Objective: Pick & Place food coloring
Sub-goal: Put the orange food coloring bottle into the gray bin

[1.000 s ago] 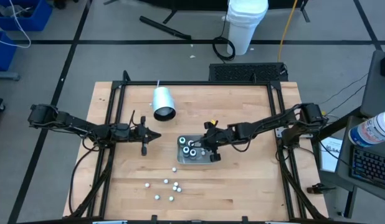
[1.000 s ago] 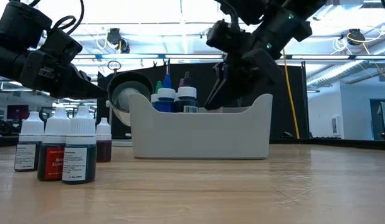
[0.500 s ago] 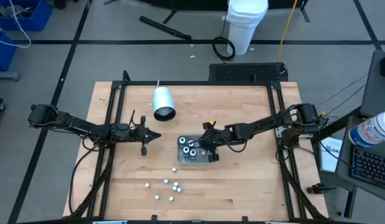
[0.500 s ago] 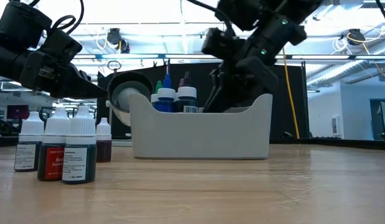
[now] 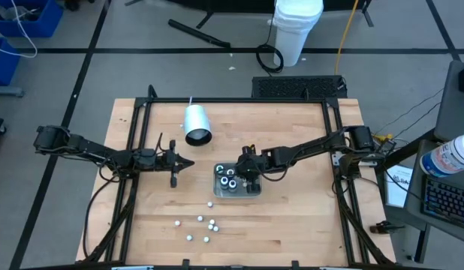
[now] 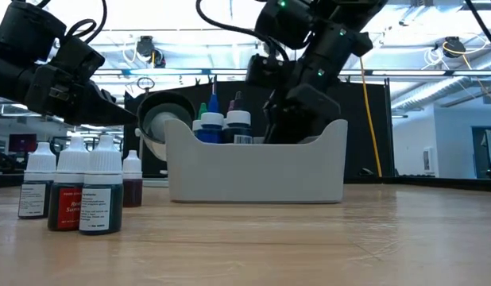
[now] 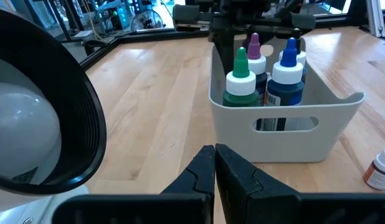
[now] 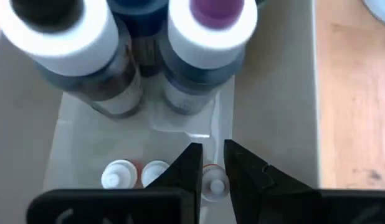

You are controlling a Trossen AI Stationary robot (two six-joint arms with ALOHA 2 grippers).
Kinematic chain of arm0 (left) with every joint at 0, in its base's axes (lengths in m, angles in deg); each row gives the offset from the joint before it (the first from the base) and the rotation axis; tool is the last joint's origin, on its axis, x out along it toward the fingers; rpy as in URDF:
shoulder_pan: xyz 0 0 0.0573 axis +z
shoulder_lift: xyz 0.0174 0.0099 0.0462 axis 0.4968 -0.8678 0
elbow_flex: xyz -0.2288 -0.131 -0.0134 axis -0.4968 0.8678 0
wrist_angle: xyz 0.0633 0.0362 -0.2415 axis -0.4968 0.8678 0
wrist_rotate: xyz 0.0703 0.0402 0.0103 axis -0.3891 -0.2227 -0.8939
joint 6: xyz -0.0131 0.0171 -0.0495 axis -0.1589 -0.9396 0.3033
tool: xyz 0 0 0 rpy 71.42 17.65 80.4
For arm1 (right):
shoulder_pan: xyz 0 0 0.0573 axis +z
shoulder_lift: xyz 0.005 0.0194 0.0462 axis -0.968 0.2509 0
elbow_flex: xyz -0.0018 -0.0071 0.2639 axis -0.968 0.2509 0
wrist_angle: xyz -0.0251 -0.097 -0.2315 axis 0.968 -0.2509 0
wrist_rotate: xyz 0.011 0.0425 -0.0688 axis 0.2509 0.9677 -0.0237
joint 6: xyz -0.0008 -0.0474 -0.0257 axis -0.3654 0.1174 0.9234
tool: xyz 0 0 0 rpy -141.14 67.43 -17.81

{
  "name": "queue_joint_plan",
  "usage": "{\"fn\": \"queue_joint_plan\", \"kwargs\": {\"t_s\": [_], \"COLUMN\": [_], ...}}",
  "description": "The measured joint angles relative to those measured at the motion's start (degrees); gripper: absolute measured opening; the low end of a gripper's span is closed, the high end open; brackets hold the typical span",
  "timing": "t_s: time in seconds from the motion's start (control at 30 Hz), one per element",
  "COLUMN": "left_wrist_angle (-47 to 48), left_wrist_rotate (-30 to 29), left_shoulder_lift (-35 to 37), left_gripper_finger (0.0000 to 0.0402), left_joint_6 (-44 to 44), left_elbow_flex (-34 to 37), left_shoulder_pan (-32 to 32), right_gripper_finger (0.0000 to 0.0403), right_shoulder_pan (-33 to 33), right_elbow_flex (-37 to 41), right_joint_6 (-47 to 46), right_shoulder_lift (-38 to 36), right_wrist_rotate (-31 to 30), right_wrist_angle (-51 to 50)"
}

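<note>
The right gripper (image 8: 211, 148) is lowered into the tray (image 6: 253, 171), at the end away from the left arm, and I cannot tell whether it is open or closed on anything. Right beside it inside the tray stand four food coloring bottles (image 7: 241, 81), upright and crowded together at the end nearer the left arm, with green, blue, purple and black tips above white collars; they leave the gripper little room on that side. Past the gripper, the right wrist view also shows a few small white caps (image 8: 118, 174) low in the tray, though how they lie is unclear. The left gripper (image 7: 214, 168) hovers above the table, a short way off from the tray, pinched closed and empty, pointing at the tray's handle slot. A white lamp stands behind the tray and toward the left arm, its dark open mouth facing the tray. In front of the tray a scatter of loose bottles (image 5: 202, 227) stands upright on the table, well apart from it, white-capped with red and dark green contents. The table (image 5: 292, 225) is pale wood planking edged by a black frame. Beyond it the floor is grey with dark lines, a white bucket (image 5: 297, 26) stands behind the table, and blue bins (image 5: 22, 22) sit at the far corner on the left arm's side.
</note>
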Motion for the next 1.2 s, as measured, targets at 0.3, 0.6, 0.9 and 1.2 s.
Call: {"fn": "queue_joint_plan", "kwargs": {"t_s": [0.3,0.6,0.9,1.2], "left_wrist_angle": [-0.3,-0.4,-0.4,-0.4], "left_wrist_rotate": [0.0,0.0,0.0,0.0], "left_shoulder_lift": [0.0,0.0,0.0,0.0], "left_gripper_finger": [0.0019,0.0019,0.0019,0.0019], "left_joint_6": [0.0,0.0,0.0,0.0], "left_elbow_flex": [0.0,0.0,0.0,0.0], "left_shoulder_pan": [0.0,0.0,0.0,0.0], "right_gripper_finger": [0.0043,0.0043,0.0043,0.0062], "right_shoulder_pan": [-0.5,-0.5,-0.6,-0.9], "right_elbow_flex": [0.0,0.0,0.0,-0.1], "right_joint_6": [-1.2,-3.3,-5.6,-5.8], "right_shoulder_lift": [0.0,0.0,2.4,3.0], "right_wrist_rotate": [1.5,1.3,1.2,1.1], "right_wrist_angle": [-0.4,-1.0,0.8,1.0]}}
